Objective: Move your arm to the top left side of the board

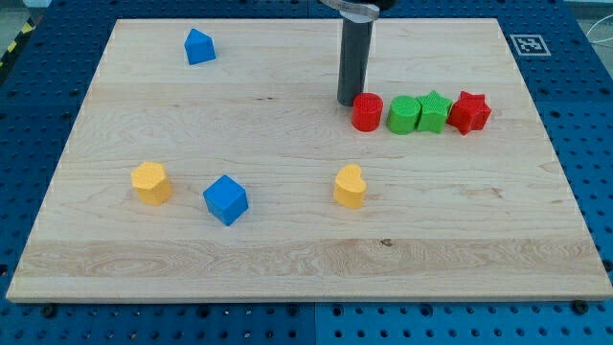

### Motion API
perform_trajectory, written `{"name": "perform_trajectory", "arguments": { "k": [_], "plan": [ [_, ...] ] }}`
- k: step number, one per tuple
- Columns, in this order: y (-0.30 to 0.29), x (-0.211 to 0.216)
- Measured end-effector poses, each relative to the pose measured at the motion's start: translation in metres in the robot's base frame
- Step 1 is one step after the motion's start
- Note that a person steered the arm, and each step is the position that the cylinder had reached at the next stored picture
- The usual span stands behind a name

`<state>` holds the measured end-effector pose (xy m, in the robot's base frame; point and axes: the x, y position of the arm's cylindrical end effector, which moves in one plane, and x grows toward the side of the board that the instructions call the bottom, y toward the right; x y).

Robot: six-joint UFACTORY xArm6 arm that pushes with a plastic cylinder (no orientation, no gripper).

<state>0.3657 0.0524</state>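
My tip (349, 101) is the lower end of a dark rod that comes down from the view's top centre. It rests on the wooden board (287, 57) just left of a red cylinder (367, 112). That cylinder begins a row running right: a green cylinder (403, 114), a green star (434, 111) and a red star (469, 112). A blue house-shaped block (199, 46) sits near the board's top left, far to the left of my tip.
A yellow block (151, 182) sits at the lower left, a blue cube (225, 199) to its right, and a yellow heart-shaped block (350, 186) below my tip. A fiducial marker (527, 44) is at the board's top right corner.
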Motion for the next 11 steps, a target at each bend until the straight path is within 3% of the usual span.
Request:
{"name": "perform_trajectory", "arguments": {
  "k": [3,6,7,8,9,11],
  "plan": [
    [-0.013,-0.001],
    [-0.142,-0.142],
    [-0.205,-0.162],
    [-0.256,-0.167],
    [-0.270,-0.164],
    [-0.227,-0.131]
  ]
}}
